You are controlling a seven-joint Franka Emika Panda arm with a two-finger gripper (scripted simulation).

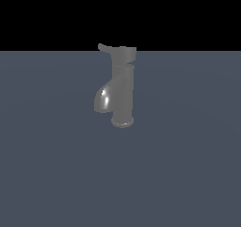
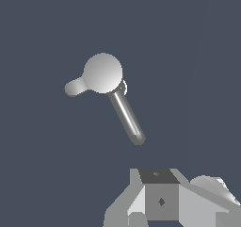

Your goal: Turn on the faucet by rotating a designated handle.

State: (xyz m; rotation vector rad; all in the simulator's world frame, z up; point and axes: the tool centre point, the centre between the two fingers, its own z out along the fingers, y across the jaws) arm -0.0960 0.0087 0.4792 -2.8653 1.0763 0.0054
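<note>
The dull grey faucet stands upright on the dark floor, its flared base down and its fat glossy spout curving toward the exterior view's left. The thin handle sticks out from the wide cap toward the exterior view's left. From above, in the wrist view, the round cap of the faucet shows with the handle as a short round-tipped stub. A glossy tube runs from under the cap. My gripper shows only as grey blocks at the picture's edge, well apart from the faucet. It does not show in the exterior view.
A flat, dark blue-grey floor spreads around the faucet. Beyond its far edge the background is black.
</note>
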